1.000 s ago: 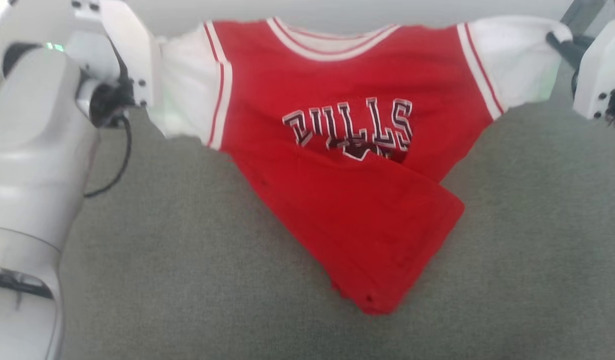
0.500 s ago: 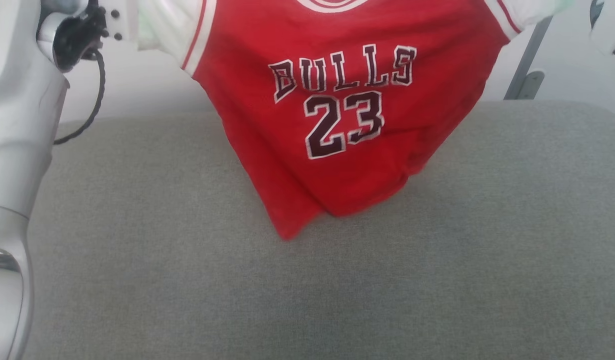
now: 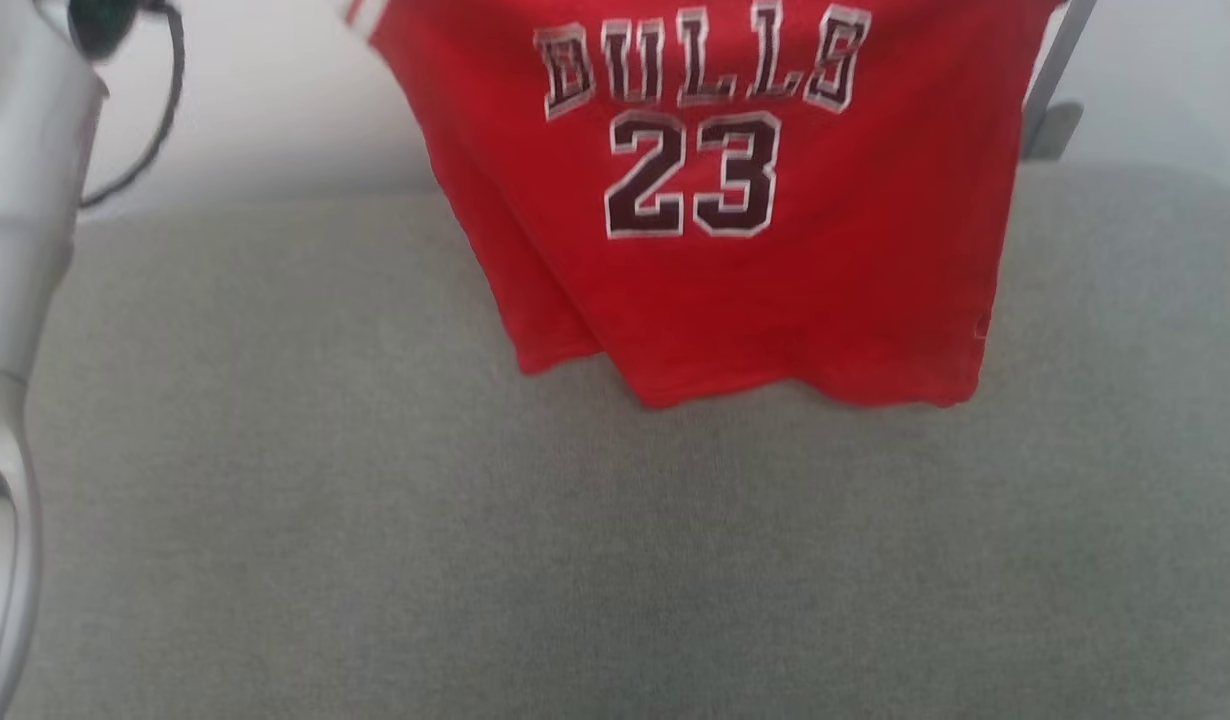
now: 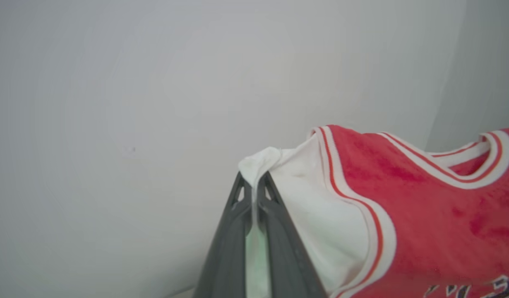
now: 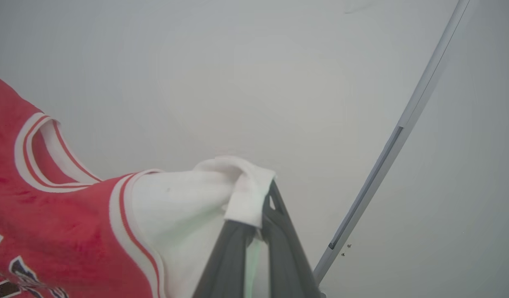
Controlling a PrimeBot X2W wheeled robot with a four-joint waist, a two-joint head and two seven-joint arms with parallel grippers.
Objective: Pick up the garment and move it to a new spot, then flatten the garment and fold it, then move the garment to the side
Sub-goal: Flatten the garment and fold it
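Above the grey counter (image 3: 575, 560), held the garment (image 3: 735, 250) aloft and spread wide, with its hem low near the cloth; could not tell whether touching. Pinched the tip of one white sleeve (image 4: 320, 207) in the left end effector (image 4: 252, 188), clamped tight on the fabric. Gripped the other sleeve (image 5: 184, 198) likewise in the right end effector (image 5: 265, 215). Set the two grips well apart, probably to let the red body hang straight and shed creases before laying it flat in a new spot
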